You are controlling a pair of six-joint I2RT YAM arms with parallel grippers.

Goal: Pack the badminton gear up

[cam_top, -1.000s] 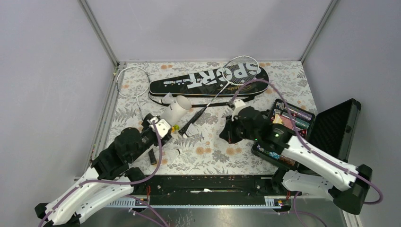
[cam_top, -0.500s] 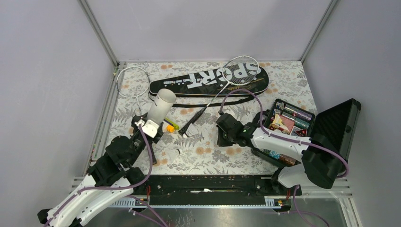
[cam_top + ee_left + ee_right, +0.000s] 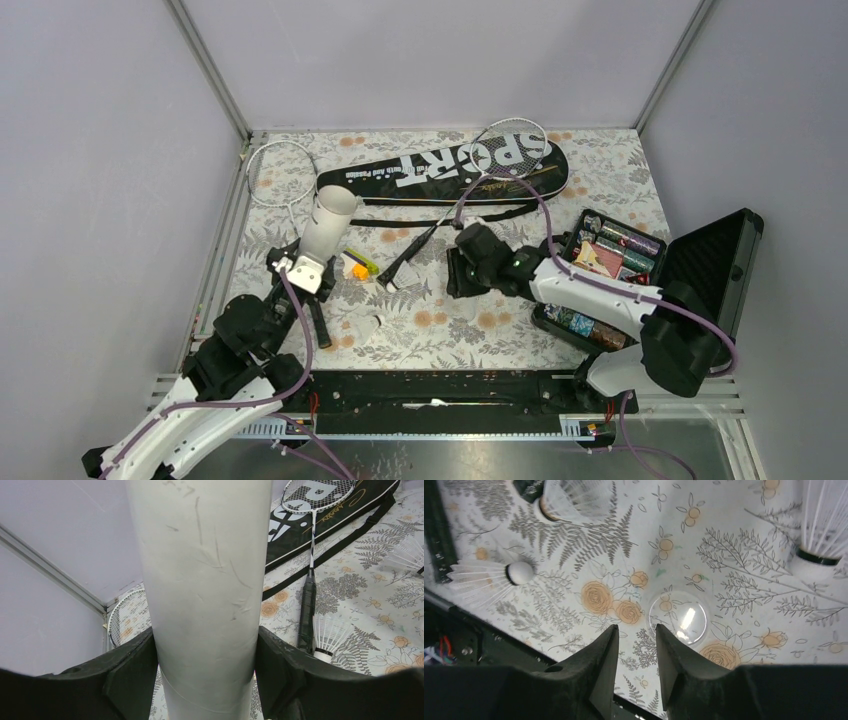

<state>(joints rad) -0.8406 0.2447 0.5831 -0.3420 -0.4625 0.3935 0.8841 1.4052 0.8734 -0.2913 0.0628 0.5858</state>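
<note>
Floral tabletop (image 3: 600,165), left gripper (image 3: 308,266) clamping white tube (image 3: 330,215), right gripper (image 3: 636,632) slightly parted, empty

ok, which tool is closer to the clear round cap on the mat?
Right. The right tool hovers above the mat with the clear cap just beyond its fingertips. The left tool is across the mat, shut on the white tube.

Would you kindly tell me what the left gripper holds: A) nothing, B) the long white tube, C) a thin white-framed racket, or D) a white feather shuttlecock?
B: the left gripper clamps the long white tube between its two black fingers.
</note>
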